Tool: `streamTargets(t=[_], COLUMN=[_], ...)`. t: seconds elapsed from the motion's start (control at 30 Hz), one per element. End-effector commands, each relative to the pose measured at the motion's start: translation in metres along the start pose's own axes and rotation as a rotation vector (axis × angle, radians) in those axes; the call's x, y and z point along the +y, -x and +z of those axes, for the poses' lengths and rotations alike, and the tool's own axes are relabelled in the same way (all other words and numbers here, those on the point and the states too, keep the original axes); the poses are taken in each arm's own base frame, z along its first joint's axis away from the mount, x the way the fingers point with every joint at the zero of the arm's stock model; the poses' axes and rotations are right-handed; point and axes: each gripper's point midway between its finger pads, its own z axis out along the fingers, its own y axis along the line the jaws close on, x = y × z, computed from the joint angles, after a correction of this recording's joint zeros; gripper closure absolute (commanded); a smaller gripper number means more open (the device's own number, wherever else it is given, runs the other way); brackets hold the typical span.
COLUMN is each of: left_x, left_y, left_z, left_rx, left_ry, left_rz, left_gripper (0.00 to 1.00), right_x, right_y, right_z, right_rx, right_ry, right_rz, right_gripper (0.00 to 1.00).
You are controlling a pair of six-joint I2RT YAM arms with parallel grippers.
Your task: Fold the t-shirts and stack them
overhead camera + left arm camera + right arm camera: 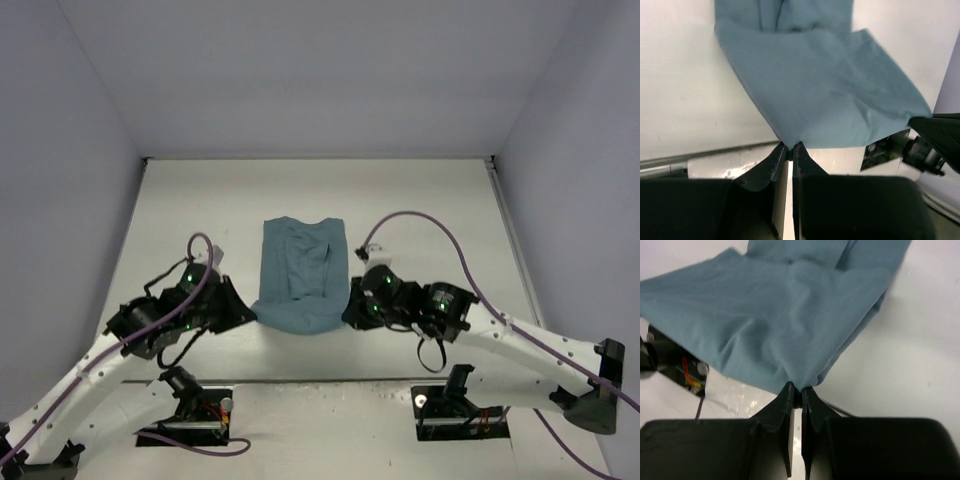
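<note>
A plain teal t-shirt [300, 272] lies folded lengthwise in the middle of the white table, its far end flat and its near end lifted. My left gripper [250, 312] is shut on the shirt's near left corner; in the left wrist view the cloth [825, 85] runs up from the pinched tips [790, 146]. My right gripper [349, 314] is shut on the near right corner, and the right wrist view shows the fabric [775, 315] bunched at its closed tips [796, 388]. The near hem hangs stretched between the two grippers.
Grey walls [60, 150] enclose the white table [440, 200] on the left, back and right. A purple cable [440, 232] arcs above the right arm. Both arm bases [190, 415] sit in cutouts at the near edge.
</note>
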Motion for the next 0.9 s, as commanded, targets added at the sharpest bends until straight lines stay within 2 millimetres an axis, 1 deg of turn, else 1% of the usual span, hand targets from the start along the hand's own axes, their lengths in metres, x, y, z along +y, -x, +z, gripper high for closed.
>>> streamTargets(t=[0.0,0.03,0.1,0.13,0.2,0.23,0.27,0.3,0.33,0.37,0.43,0.5,0.57,0.6,0.63,0.7,0.77,0.8,0.87], left_x=[-0.017,-0.018,-0.02,-0.026,-0.022,-0.023,-0.025,-0.025,-0.023,-0.022,-0.02,-0.02,-0.018,-0.017,-0.021,-0.023,-0.024,-0.027,-0.027], left_y=[0.052,0.061,0.083,0.09,0.111,0.12,0.128,0.132,0.143,0.148,0.163,0.175,0.185,0.19,0.2,0.21,0.219,0.225,0.234], left_z=[-0.019,-0.019,-0.012,-0.015,-0.001,0.004,0.009,0.022,0.031,0.033,0.048,0.062,0.077,0.083,0.088,0.096,0.11,0.11,0.119], left_rx=[-0.16,-0.182,-0.193,-0.195,-0.179,-0.18,-0.175,-0.135,-0.132,-0.135,-0.11,-0.086,-0.064,-0.054,-0.054,-0.043,-0.02,-0.03,-0.02], left_ry=[0.077,0.093,0.143,0.13,0.18,0.179,0.176,0.18,0.19,0.185,0.186,0.178,0.185,0.183,0.17,0.16,0.151,0.144,0.137], left_rz=[0.082,0.087,0.079,0.091,0.074,0.092,0.091,0.086,0.087,0.078,0.089,0.09,0.084,0.085,0.091,0.097,0.088,0.093,0.089], left_gripper=[1.0,1.0,1.0,1.0,1.0,1.0,1.0,1.0,1.0,1.0,1.0,1.0,1.0,1.0,1.0,1.0,1.0,1.0,1.0], right_x=[-0.016,-0.019,-0.018,-0.023,-0.022,-0.023,-0.029,-0.034,-0.035,-0.033,-0.042,-0.048,-0.056,-0.057,-0.062,-0.063,-0.063,-0.068,-0.074], right_y=[0.05,0.058,0.082,0.091,0.107,0.113,0.12,0.121,0.13,0.132,0.141,0.149,0.152,0.157,0.163,0.171,0.185,0.186,0.192], right_z=[0.002,0.005,0.012,0.014,0.025,0.028,0.033,0.044,0.044,0.049,0.062,0.072,0.084,0.089,0.094,0.1,0.106,0.112,0.122], right_rx=[-0.045,-0.043,-0.038,-0.042,-0.022,-0.019,-0.016,0.008,0.002,0.011,0.037,0.049,0.073,0.076,0.079,0.079,0.073,0.083,0.094], right_ry=[-0.112,-0.116,-0.116,-0.125,-0.117,-0.118,-0.132,-0.143,-0.136,-0.132,-0.136,-0.136,-0.146,-0.142,-0.143,-0.132,-0.113,-0.117,-0.108], right_rz=[-0.081,-0.081,-0.089,-0.096,-0.105,-0.122,-0.113,-0.113,-0.116,-0.116,-0.113,-0.116,-0.11,-0.11,-0.104,-0.102,-0.098,-0.089,-0.077], right_gripper=[1.0,1.0,1.0,1.0,1.0,1.0,1.0,1.0,1.0,1.0,1.0,1.0,1.0,1.0,1.0,1.0,1.0,1.0,1.0])
